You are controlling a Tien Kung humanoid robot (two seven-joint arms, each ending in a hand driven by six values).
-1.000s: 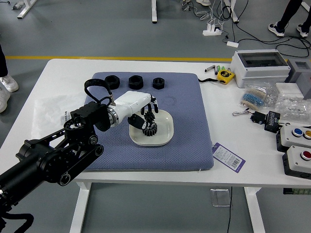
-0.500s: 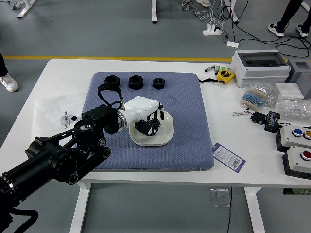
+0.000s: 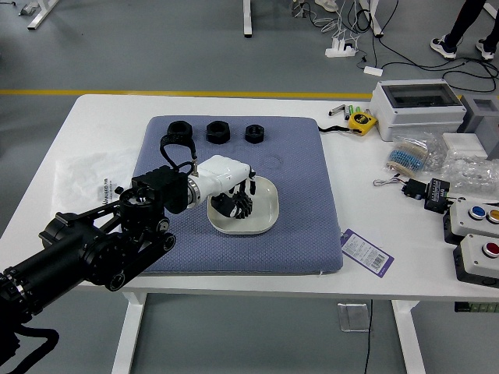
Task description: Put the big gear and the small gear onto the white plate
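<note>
A white rectangular table (image 3: 394, 282) carries a blue-grey textured mat (image 3: 304, 249) with rounded corners. The robot's black, jointed left arm (image 3: 86, 257) reaches in from the left over the mat. At the far right stands a white box (image 3: 437, 121) with a dark window in its lid; nearer, at the right edge, are two light-grey button boxes with black bases, one with blue and yellow buttons (image 3: 474, 220), the other with a red button (image 3: 477, 261).

The left hand (image 3: 224, 179), white-backed with black parts, is lowered over the plate's left part. Whether it is open or closed, and whether it grips a gear, cannot be told: dark parts overlap beneath it and hide what is there.

The white, rounded-square plate (image 3: 265, 210) lies flat on the mat, open side up, its sides roughly in line with the mat's. It is about as wide as deep, with no clear long axis; its surface is smooth and pale, within a raised rim.

Beyond it, along the mat's far edge, sit three thick black pieces: a round one (image 3: 180, 128), a six-sided one (image 3: 218, 132) and a smaller one (image 3: 255, 134).
</note>
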